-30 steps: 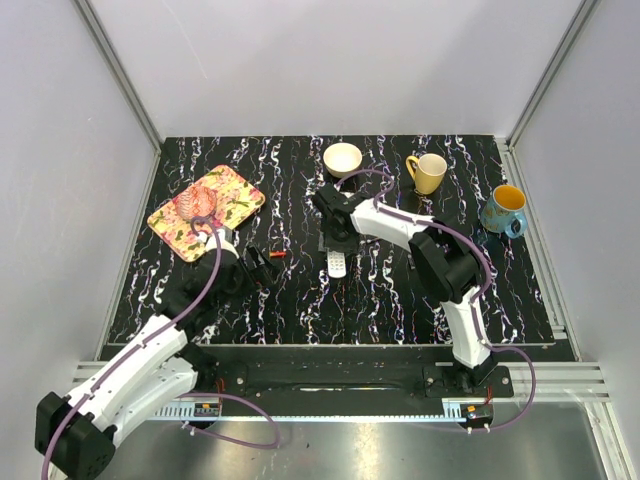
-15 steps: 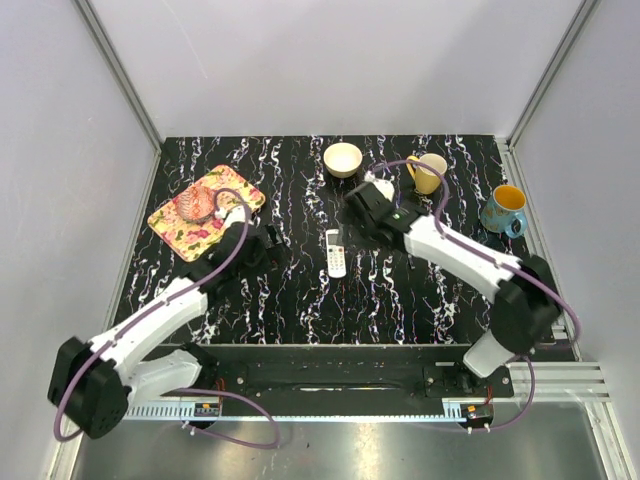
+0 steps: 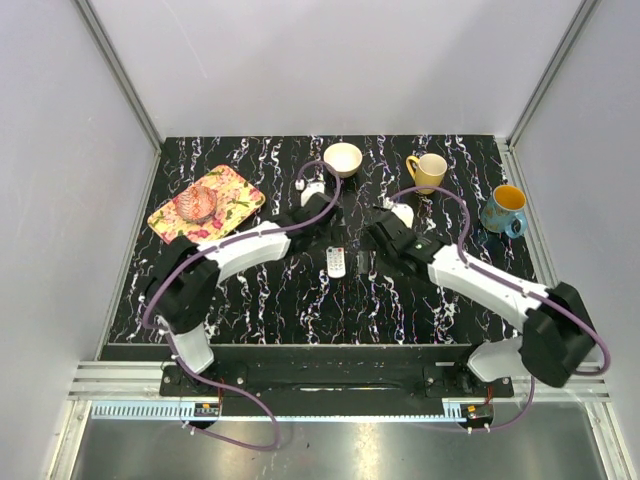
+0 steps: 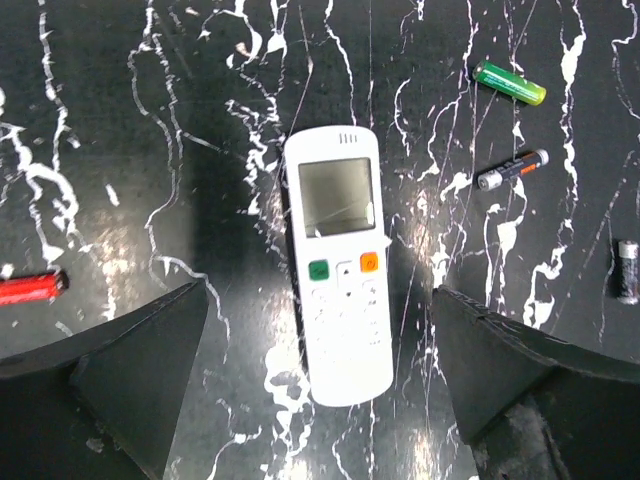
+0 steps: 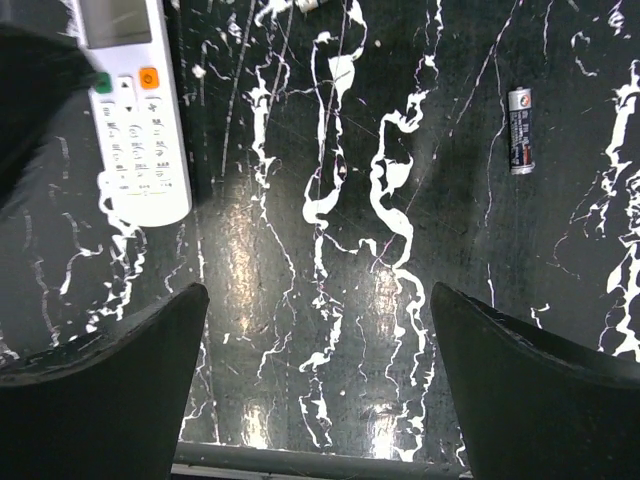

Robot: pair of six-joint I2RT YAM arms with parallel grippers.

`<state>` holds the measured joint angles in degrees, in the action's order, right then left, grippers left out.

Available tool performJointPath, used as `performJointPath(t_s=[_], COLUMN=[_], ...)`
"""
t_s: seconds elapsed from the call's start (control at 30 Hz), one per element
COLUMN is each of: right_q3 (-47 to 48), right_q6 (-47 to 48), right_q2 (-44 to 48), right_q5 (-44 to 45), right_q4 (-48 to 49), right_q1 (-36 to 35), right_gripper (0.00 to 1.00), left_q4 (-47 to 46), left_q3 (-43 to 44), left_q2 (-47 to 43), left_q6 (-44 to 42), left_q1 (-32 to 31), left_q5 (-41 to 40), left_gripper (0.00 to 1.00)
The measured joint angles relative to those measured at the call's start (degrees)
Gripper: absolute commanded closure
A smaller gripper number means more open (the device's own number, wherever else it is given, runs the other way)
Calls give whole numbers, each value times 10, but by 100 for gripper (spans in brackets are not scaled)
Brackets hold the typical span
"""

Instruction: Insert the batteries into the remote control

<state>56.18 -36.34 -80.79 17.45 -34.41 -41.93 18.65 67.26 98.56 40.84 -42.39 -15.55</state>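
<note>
Remote (image 4: 337, 290) face up on table (image 4: 130, 150), button print too small to read, green battery (image 4: 510, 83) and dark battery (image 4: 512, 169) near its top, left gripper (image 4: 320, 297) and right gripper (image 5: 318, 300) both spread wide, empty.

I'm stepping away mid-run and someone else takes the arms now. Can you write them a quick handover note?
Left gripper: open, empty, above the remote control.
Right gripper: open, empty, over the table beside the remote.
Remote lies face up, buttons showing.
Loose on the table beside it: green battery, dark battery, grey battery.
Done: nothing loaded that shows.
Left: probably turn the remote over, then fit the batteries.
</note>
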Motion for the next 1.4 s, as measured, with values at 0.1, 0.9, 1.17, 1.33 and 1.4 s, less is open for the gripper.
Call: performJointPath(t_s=[0.1, 0.9, 1.17, 1.33, 1.4], right_q3=[-12, -45, -54, -55, -54], right_q6=[3, 4, 3, 2, 2], right_q2=[41, 78, 79, 82, 88], right_q5=[0, -1, -1, -1, -1], right_q4=[7, 30, 31, 31, 30], right_q1=[0, 0, 0, 0, 0], right_gripper=[0, 1, 2, 2, 2], left_q4=[10, 92, 86, 58, 46], left_q3=[36, 159, 157, 132, 108], left_q2=[47, 194, 195, 181, 160], left_q6=[-3, -18, -29, -31, -32], left_q1=[-3, -13, -12, -13, -13], left_q5=[-3, -38, -38, -36, -27], left_gripper=[1, 33, 70, 84, 93])
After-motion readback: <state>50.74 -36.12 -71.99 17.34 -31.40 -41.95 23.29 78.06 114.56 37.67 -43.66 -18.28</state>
